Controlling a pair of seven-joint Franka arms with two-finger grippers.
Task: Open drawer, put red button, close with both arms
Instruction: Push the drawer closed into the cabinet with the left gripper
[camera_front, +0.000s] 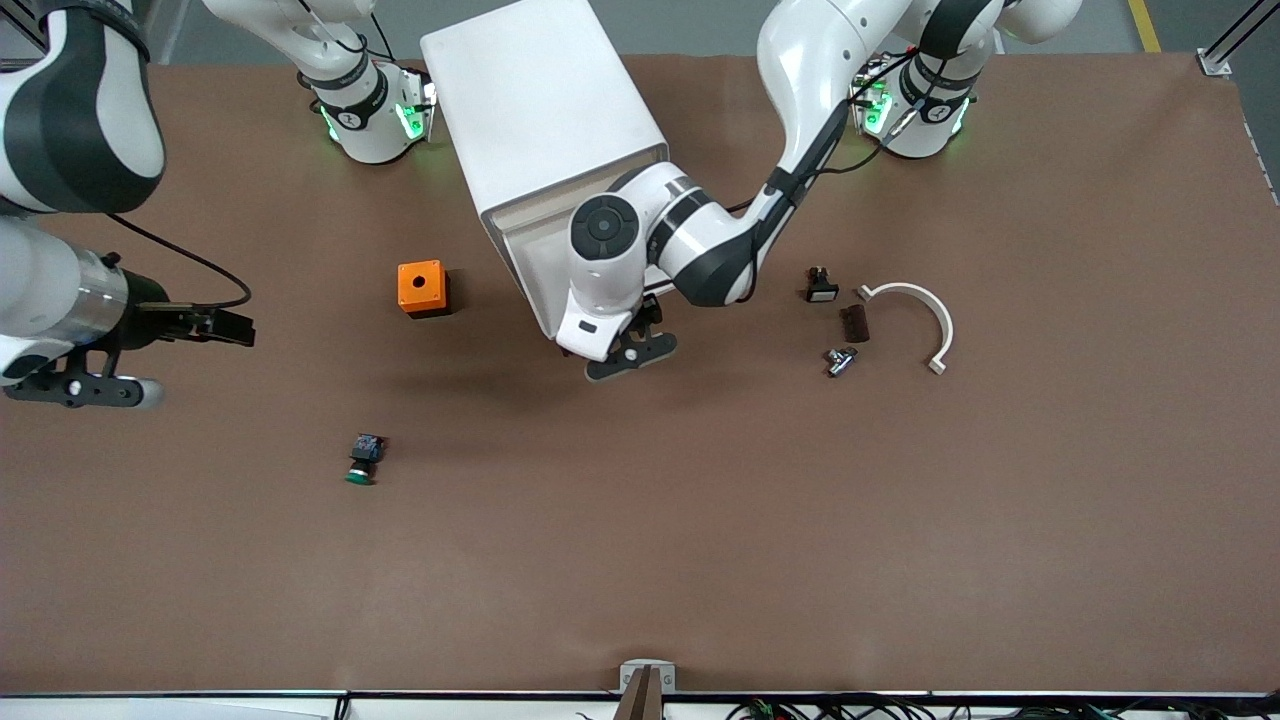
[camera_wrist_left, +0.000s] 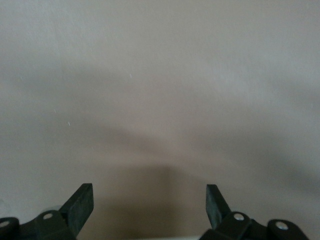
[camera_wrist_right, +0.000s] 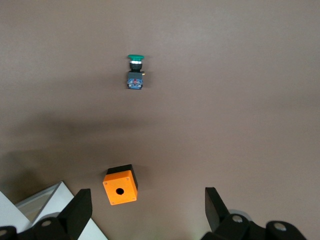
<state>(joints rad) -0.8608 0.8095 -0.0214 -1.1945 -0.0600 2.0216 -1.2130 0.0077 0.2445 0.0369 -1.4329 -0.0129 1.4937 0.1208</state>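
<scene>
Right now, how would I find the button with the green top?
Start at the big white cabinet, then the orange box beside it. Nearer the front camera than that box lies the green-capped button, alone on the brown table, its dark body on its side.

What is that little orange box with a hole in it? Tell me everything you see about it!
The orange box is a small cube, plastic by the look of it, with a round hole in the middle of its orange top and a black base underneath. It sits upright on the brown table, beside the white cabinet, toward the right arm's end. Nothing touches it.
</scene>
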